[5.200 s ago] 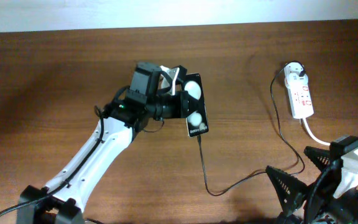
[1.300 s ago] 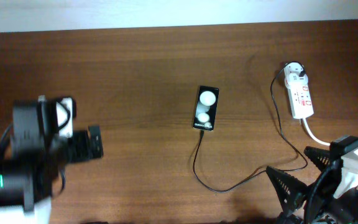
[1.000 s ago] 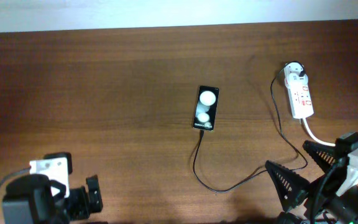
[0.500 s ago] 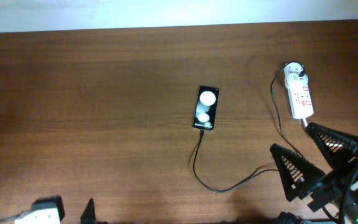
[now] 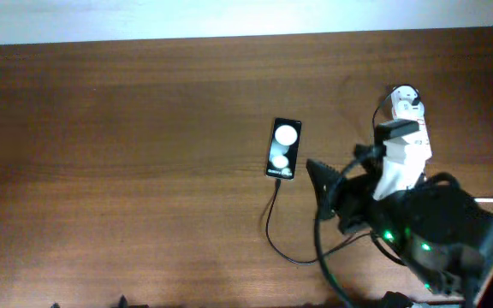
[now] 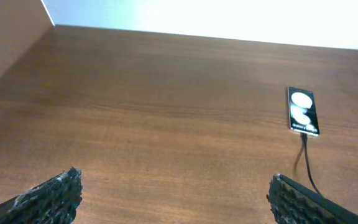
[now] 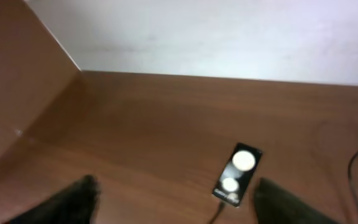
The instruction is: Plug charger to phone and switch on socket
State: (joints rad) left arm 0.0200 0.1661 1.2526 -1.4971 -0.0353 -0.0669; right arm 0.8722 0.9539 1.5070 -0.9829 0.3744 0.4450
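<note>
The black phone (image 5: pixel 284 148) lies flat at mid-table with two white circles on its face; it also shows in the left wrist view (image 6: pixel 303 111) and the right wrist view (image 7: pixel 237 174). The charger's thin black cable (image 5: pixel 272 224) runs from the phone's near end, loops and passes under my right arm; its white plug adapter (image 5: pixel 406 97) sits in the far end of the white socket (image 5: pixel 420 120). My right arm covers most of that socket. My right gripper (image 5: pixel 330 198) hovers open, right of the phone, holding nothing. My left gripper (image 6: pixel 176 200) is wide open above bare wood.
The wooden table (image 5: pixel 127 128) ends at a pale wall along the far edge. The right arm's body (image 5: pixel 435 227) with a green light fills the near right. The right wrist view is blurred.
My right arm has swung up from the near right corner, over the socket, fingers pointing toward the phone. My left arm has pulled back out of the overhead view.
</note>
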